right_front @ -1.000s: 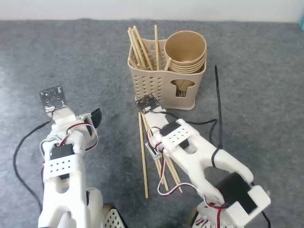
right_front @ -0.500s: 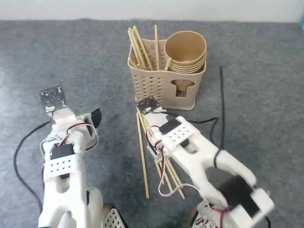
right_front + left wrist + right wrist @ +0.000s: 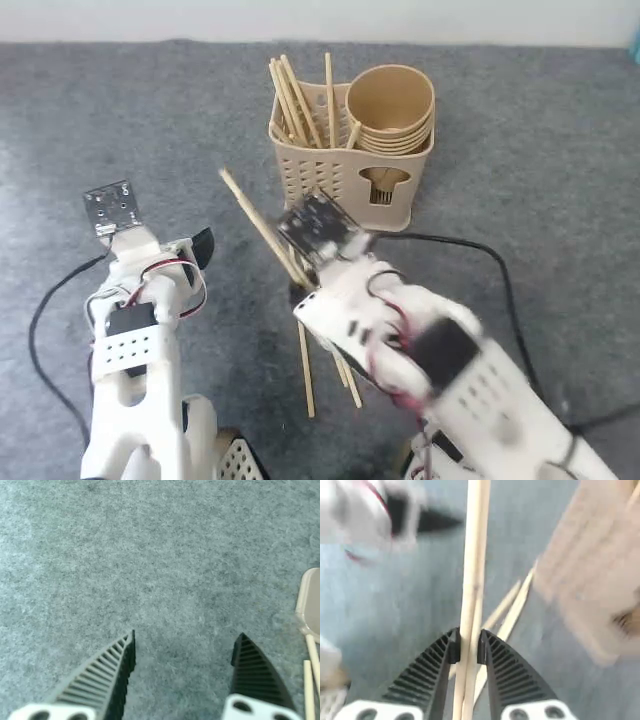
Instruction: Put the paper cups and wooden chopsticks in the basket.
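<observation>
across the whole scene spreads a grey carpeted surface [image 3: 560, 150], with two white arms at its near edge. the right arm [image 3: 440, 360] stretches toward the middle, while the left arm [image 3: 130, 340] sits well apart on its own side. toward the far side stands a beige slotted basket [image 3: 330, 180]; a stack of paper cups [image 3: 392, 100] fills one compartment, and several wooden chopsticks [image 3: 290, 95] stand tilted in the other. the right claw [image 3: 467, 647] is clenched on a pair of chopsticks [image 3: 474, 555], which slant up off the surface just in front of the basket. a few loose chopsticks [image 3: 305, 375] lie flat on the surface beneath that arm. the left claw [image 3: 187, 635] is released, its fingers spread wide above the carpet.
</observation>
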Controlling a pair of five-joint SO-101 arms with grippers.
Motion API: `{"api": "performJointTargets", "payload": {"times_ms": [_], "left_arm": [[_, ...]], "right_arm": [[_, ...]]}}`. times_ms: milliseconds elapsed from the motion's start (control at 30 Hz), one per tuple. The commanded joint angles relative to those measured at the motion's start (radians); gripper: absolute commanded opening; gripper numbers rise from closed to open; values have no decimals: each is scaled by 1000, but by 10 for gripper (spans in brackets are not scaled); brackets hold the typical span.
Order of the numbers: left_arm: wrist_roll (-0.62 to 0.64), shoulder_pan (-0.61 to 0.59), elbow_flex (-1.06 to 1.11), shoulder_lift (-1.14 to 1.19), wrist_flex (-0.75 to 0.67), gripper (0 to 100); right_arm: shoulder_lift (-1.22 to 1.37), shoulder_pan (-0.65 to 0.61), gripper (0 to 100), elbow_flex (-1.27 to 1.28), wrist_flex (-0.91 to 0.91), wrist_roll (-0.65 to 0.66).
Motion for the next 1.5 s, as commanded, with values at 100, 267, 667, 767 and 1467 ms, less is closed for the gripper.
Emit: {"api": "performJointTargets", "payload": {"times_ms": [100,267,667,767,1467], "left_arm": [[-14,-5,-10,-23,-23,291],[-14,-5,-10,-23,-23,291],[-14,-5,-10,-21,-23,291],[-14,-5,-10,-21,-23,291],[-14,-3,-12,-23,-25,291]], "right_arm": [[-202,13,8,-37,-314,74],[-209,94,9,-32,-561,74],[36,262,9,-37,-1087,74],[162,272,9,-38,-1181,74],[636,346,11,-204,-1328,101]]}}
